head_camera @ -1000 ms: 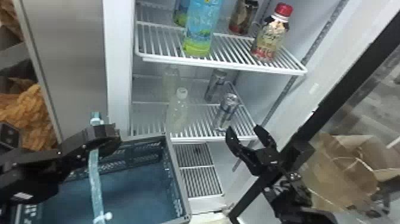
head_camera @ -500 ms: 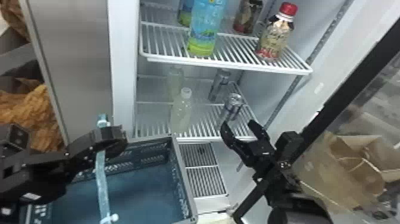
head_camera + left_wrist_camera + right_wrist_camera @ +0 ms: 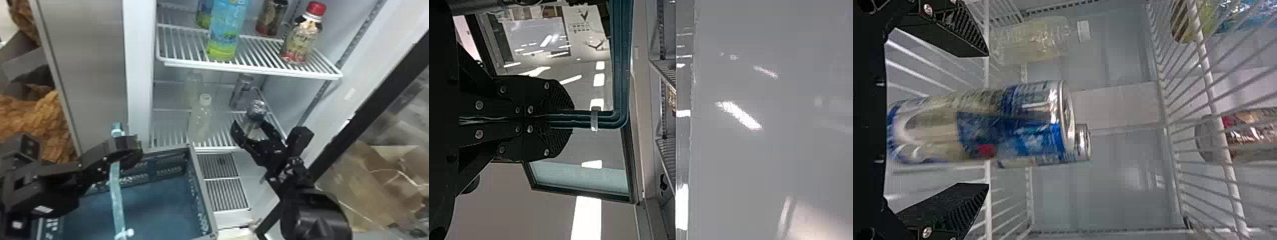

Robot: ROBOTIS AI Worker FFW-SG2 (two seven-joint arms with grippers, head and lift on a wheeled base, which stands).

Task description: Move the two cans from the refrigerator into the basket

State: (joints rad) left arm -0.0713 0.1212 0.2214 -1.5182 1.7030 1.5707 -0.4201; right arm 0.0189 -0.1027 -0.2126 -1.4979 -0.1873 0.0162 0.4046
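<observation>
Your open black right gripper [image 3: 249, 123] flanks the front silver-blue metal can [image 3: 256, 110] near the white wire shelf's [image 3: 220, 149] front-right corner; your black left gripper [image 3: 131, 149] clasps a teal strap [image 3: 116, 194].

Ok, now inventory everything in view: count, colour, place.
Fridge: one, white, centre
Shelves: two, white, inside
Cans: two, silver and blue, lower shelf
Clear bottles: two, pale, left of cans
Tall bottles: two, blue and green, upper shelf
Red-capped bottle: one, beige and red, upper shelf
Dark container: one, brown, upper shelf
Basket: one, blue, lower left
Strap: one, teal, over basket
Grille: one, light grey, below shelves
Crumpled paper: two heaps, brown, left and right
Left pincer: one, black, shut on strap
Right pincer: one, black, open around near can
</observation>
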